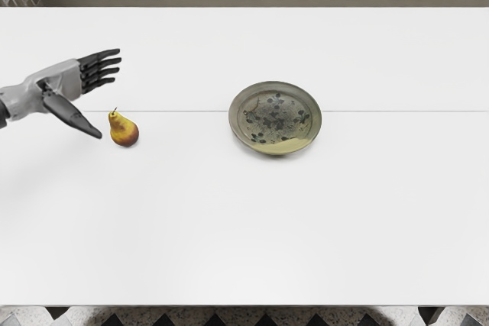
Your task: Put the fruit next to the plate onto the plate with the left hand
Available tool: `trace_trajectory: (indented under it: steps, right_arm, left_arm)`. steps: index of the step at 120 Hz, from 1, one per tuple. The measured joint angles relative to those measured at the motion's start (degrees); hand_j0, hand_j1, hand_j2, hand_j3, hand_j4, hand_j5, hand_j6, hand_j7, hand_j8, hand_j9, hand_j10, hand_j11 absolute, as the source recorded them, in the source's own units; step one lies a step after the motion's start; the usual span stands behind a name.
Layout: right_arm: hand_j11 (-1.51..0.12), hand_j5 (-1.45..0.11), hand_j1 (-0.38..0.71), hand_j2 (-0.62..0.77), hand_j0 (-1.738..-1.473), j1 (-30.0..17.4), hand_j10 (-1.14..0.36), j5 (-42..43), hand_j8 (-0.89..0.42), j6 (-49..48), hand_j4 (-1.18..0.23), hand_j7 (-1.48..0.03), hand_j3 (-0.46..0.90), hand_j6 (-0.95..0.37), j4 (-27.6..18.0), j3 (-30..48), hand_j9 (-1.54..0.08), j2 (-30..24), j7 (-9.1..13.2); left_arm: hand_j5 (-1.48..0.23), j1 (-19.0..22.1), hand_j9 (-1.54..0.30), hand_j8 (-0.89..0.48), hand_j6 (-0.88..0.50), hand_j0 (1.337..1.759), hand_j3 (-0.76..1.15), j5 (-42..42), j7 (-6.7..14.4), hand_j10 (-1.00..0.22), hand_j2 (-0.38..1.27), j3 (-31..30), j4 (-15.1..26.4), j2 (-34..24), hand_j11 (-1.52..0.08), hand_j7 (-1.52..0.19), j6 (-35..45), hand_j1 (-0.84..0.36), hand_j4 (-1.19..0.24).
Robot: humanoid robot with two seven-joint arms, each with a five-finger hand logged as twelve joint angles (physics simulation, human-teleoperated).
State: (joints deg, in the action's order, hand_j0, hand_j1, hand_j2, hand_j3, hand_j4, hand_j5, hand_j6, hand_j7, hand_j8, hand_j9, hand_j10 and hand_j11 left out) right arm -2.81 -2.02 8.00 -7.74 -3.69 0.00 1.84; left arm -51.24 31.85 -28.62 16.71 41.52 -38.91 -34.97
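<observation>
**Pear not yet grasped**

The pear (122, 129) stands upright on the table (244, 234), at nine o'clock from the plate (275, 117) and well apart from it. At the pear's ten o'clock hovers the left hand (72, 84), spread wide and empty. It should probably settle around the pear's belly before closing.

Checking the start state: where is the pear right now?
Head view: the pear stands on the left of the table, just right of the open left hand and well left of the plate.
</observation>
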Motion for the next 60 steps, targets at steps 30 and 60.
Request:
trace_trajectory:
  steps: [30, 60]
  right_arm:
    - [-0.04, -0.04, -0.31, -0.01, -1.658, 0.0, -0.03, 0.0, -0.03, 0.0, -0.03, -0.04, 0.0, -0.03, 0.0, 0.0, -0.04, 0.0, 0.0]
    - [-0.04, -0.04, -0.31, -0.01, -1.658, 0.0, -0.03, 0.0, -0.03, 0.0, -0.03, -0.04, 0.0, -0.03, 0.0, 0.0, -0.04, 0.0, 0.0]
  left_arm:
    - [0.0, 2.1, 0.0, 0.0, 0.0, 1.658, 0.0, -4.7, -0.1, 0.0, 0.0, -0.1, -4.0, 3.1, 0.0, 0.0, 0.0, 0.35, 0.0]
    - [0.0, 3.8, 0.0, 0.0, 0.0, 1.658, 0.0, -5.2, -0.1, 0.0, 0.0, -0.2, -6.4, 5.3, 0.0, 0.0, 0.0, 0.35, 0.0]
